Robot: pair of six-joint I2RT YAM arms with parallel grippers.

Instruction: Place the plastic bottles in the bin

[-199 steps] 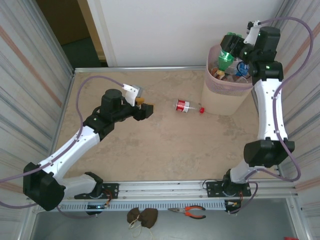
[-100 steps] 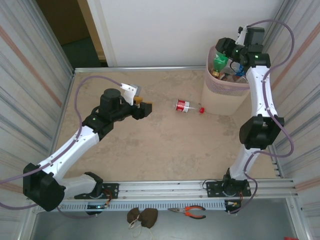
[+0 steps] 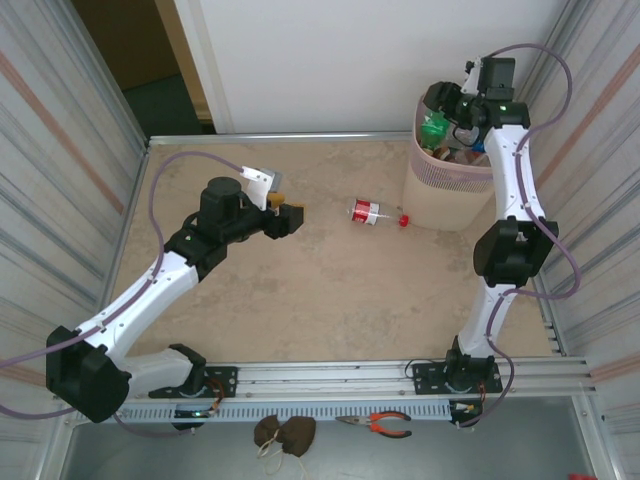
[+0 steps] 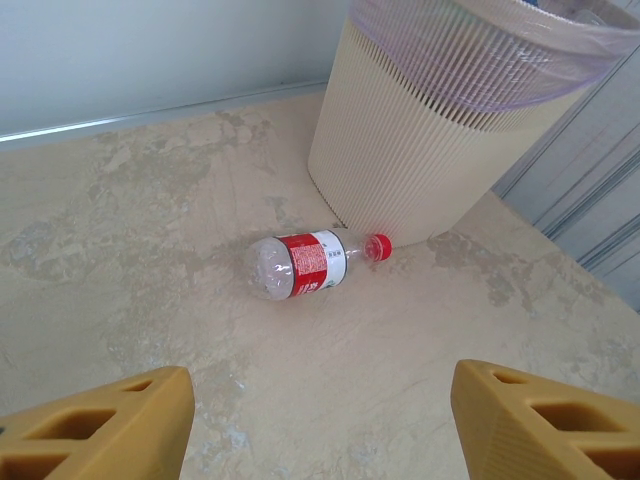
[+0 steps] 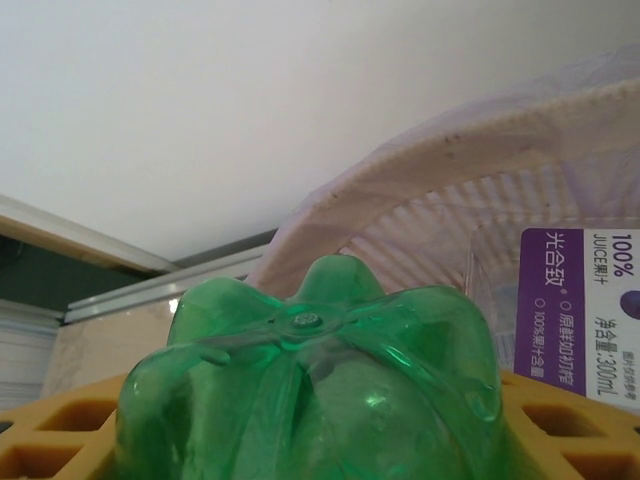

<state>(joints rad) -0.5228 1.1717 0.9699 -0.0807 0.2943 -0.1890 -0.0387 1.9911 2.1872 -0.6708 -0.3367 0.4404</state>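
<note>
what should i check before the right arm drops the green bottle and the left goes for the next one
1. Green bottle gripped by right gripper: ok
2. Green bottle above the bin: ok
3. Spare room inside the bin: cannot tell
4. Left gripper open and empty: ok
5. Red-capped bottle unobstructed, lying on the table beside the bin: ok
6. All bottles binned: not ok

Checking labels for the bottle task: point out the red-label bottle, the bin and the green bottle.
red-label bottle (image 4: 312,262), left wrist view, on its red label.
bin (image 4: 420,150), left wrist view, on its ribbed beige wall.
green bottle (image 5: 310,400), right wrist view, on its lobed base.
</note>
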